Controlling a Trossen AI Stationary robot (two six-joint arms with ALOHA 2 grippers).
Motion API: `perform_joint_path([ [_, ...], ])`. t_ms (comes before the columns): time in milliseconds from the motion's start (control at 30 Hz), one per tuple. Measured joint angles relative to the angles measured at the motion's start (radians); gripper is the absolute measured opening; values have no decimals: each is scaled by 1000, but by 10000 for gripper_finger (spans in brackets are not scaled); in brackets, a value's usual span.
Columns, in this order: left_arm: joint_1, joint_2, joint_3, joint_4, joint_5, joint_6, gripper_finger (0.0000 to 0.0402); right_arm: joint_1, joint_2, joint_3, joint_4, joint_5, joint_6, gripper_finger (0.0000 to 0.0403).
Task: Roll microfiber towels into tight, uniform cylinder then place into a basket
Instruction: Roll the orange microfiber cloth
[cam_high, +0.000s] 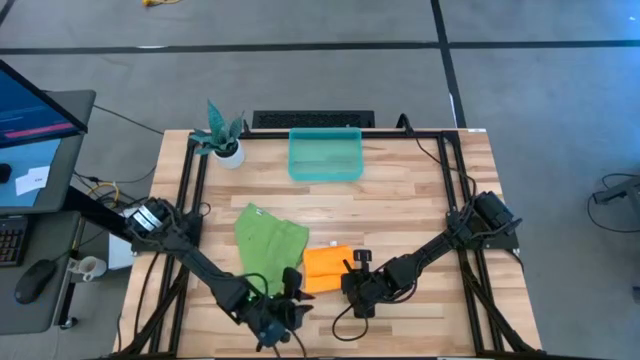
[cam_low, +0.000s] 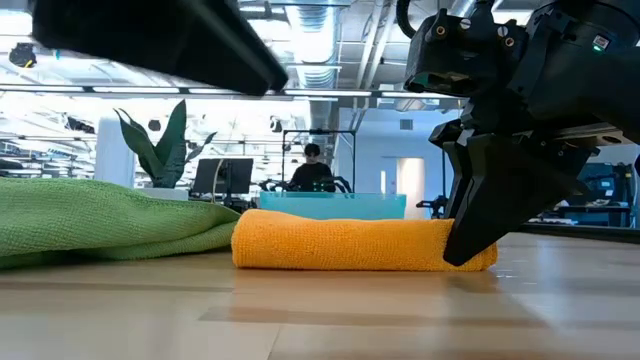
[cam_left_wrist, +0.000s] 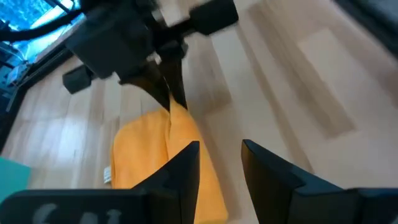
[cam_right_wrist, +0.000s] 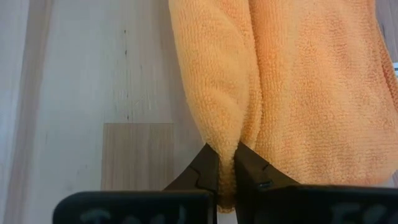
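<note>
The orange towel (cam_high: 326, 268) is seen folded near the bench (cam_high: 400, 200) front, right of the green towel (cam_high: 268, 238). The right wrist view shows the right tool (cam_right_wrist: 226, 163) clamped on its edge. The left tool (cam_left_wrist: 219, 163) is held apart above it. The bin (cam_high: 325, 155) sits far back.

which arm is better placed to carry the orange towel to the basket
Right, probably. The right gripper is shut on an edge fold of the orange towel, while the left gripper is open beside it, holding nothing. The basket sits far back.
</note>
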Motion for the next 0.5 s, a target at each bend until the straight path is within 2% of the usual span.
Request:
perform_joint_path([
  [333,39,-1,1,-45,45,-69,113,0,0,0,2,0,0,38],
  [500,65,17,2,-36,122,-128,142,0,0,0,3,0,0,38],
])
